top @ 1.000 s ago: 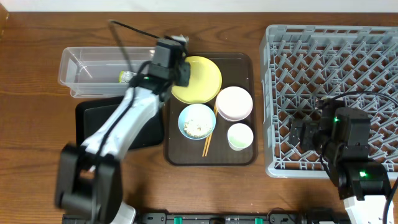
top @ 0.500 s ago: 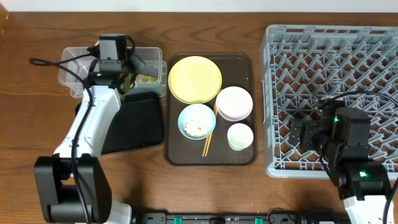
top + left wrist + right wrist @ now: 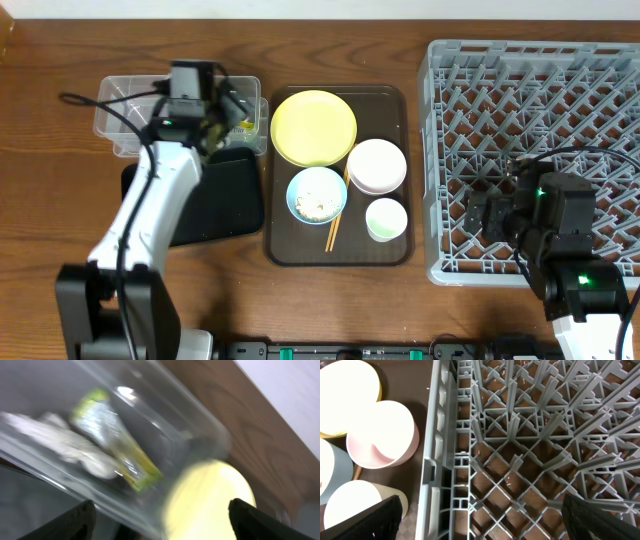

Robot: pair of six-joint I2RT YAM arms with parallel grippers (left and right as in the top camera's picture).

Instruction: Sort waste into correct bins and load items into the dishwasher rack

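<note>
**WASTE SORTING: DRY WASTE IN TUB, FOOD SCRAPS NEXT**

Note the left gripper (image 3: 161, 512) above the clear tub (image 3: 110, 92) at 10 o'clock on the table, spread wide and holding nothing. Find the snack wrapper (image 3: 116, 455) and the white tissue (image 3: 65, 446) side by side inside the tub. Note the right gripper (image 3: 485, 520) over the dishwasher rack (image 3: 436, 160) at 3 o'clock, likewise wide apart and empty.

Judge the release of dry waste as complete. For the next move, expect a reach toward 3 o'clock to the blue bowl (image 3: 317, 194) on the brown serving tray (image 3: 390, 255), with rice scraps (image 3: 318, 208) inside. Grip the rim and keep level until over the black tray (image 3: 235, 200), the probable scrap bin.

Against half a second earlier: left wrist shifted slightly toward 3 o'clock, dishes in place, right arm unmoved. Against one second earlier: left arm gone from beside the yellow plate (image 3: 313, 127) to over the tub.
</note>
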